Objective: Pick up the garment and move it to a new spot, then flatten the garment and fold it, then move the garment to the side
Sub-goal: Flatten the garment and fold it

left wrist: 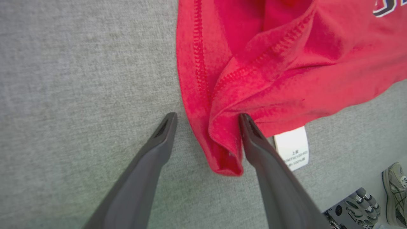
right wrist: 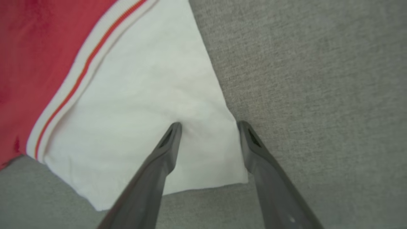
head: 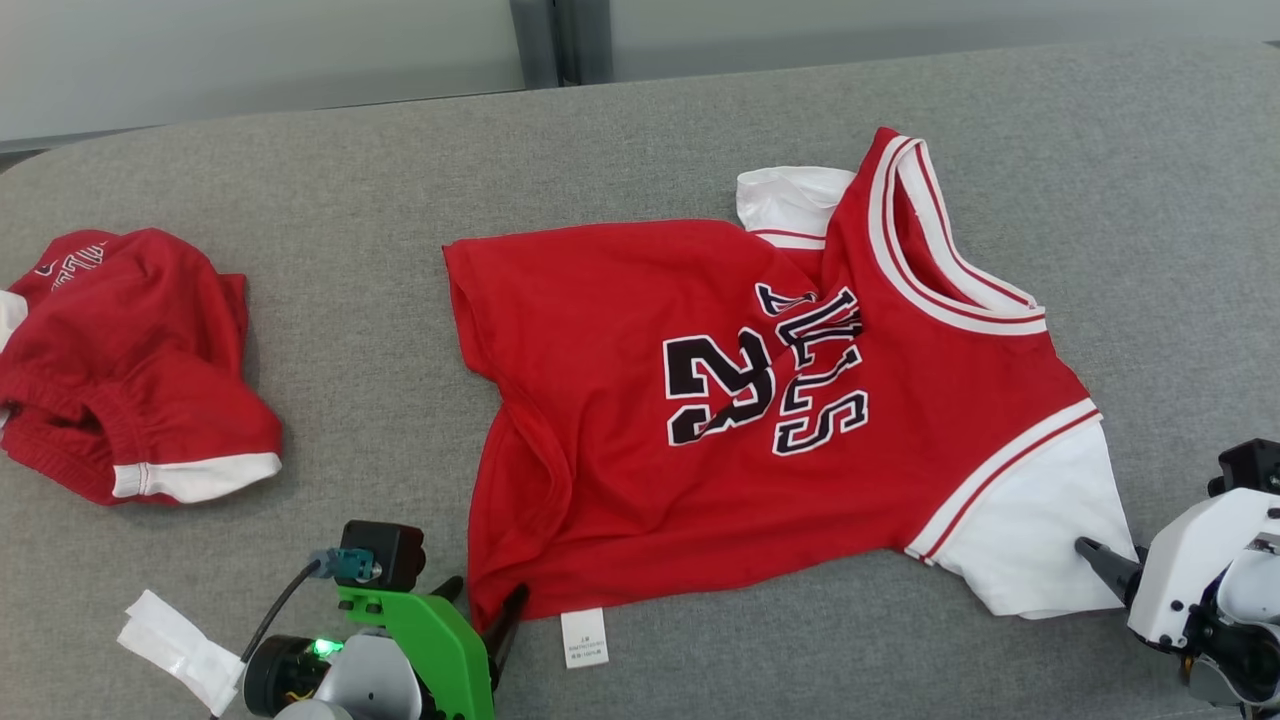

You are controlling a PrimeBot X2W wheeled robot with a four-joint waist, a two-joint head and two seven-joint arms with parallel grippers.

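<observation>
The garment (head: 700,430) is a red jersey with "23" and white sleeves, spread face up on the grey table (head: 400,200), with wrinkles near its left hem. My left gripper (head: 485,605) is open at the garment's near left corner. In the left wrist view the folded hem corner (left wrist: 222,152) lies between the left gripper's (left wrist: 207,117) fingers, against the right one. My right gripper (head: 1100,560) is open at the near white sleeve (head: 1030,520). In the right wrist view the sleeve's corner (right wrist: 210,152) sits between the right gripper's (right wrist: 209,124) fingers, the left fingertip resting on the cloth.
Crumpled red shorts (head: 130,370) with white trim lie at the table's left. A white paper scrap (head: 170,640) is near the front left. The garment's white label (head: 583,637) sticks out below its hem. A shoe (left wrist: 396,190) shows beyond the table's edge.
</observation>
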